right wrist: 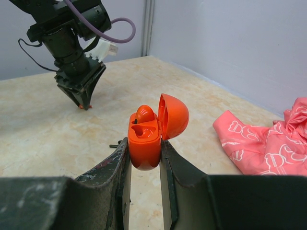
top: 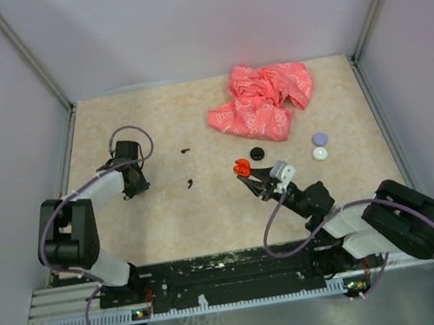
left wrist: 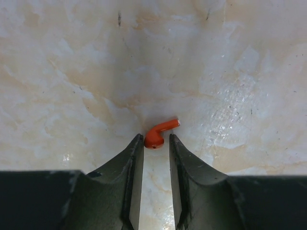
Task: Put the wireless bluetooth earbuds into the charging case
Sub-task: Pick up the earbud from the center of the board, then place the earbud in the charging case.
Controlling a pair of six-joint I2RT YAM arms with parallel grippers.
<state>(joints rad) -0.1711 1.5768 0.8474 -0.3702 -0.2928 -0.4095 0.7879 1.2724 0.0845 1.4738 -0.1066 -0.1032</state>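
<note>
Left wrist view: left pincer [left wrist: 157, 139] tip-down, narrowly parted around orange earbud [left wrist: 165, 127]; right wrist view: right pincer [right wrist: 144, 142] tight on open charging case [right wrist: 151, 130].

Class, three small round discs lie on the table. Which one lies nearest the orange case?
The black disc, beside the case; purple disc and white disc lie farther right.

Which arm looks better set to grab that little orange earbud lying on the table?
The left hand: it straddles the orange earbud on the table. The right hand is gripping the open case.
</note>
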